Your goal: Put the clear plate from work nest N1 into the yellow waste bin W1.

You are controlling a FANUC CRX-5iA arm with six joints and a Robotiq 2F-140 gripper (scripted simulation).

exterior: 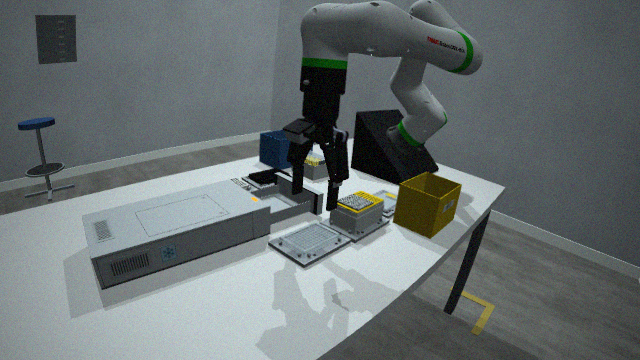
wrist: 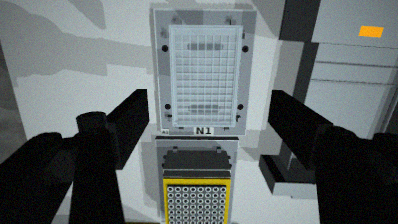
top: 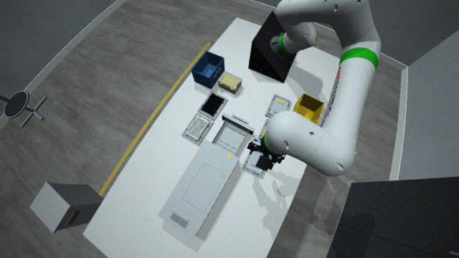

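The pincer (wrist: 207,130) is being held partly open and empty above the counter (exterior: 210,300), its dark fingers framing the view from the wrist. Off to one side, the yellow-rimmed tip box (wrist: 197,200) is standing, and it is best left untouched. Directly beneath the pincer, the clear plate (wrist: 204,75) is lying flat in the nest marked N1 (wrist: 203,131). The approach is best finished by centring over the plate, the fingers being lowered outside its long edges. Farther off, the yellow bin (exterior: 426,202) is standing upright, waiting.
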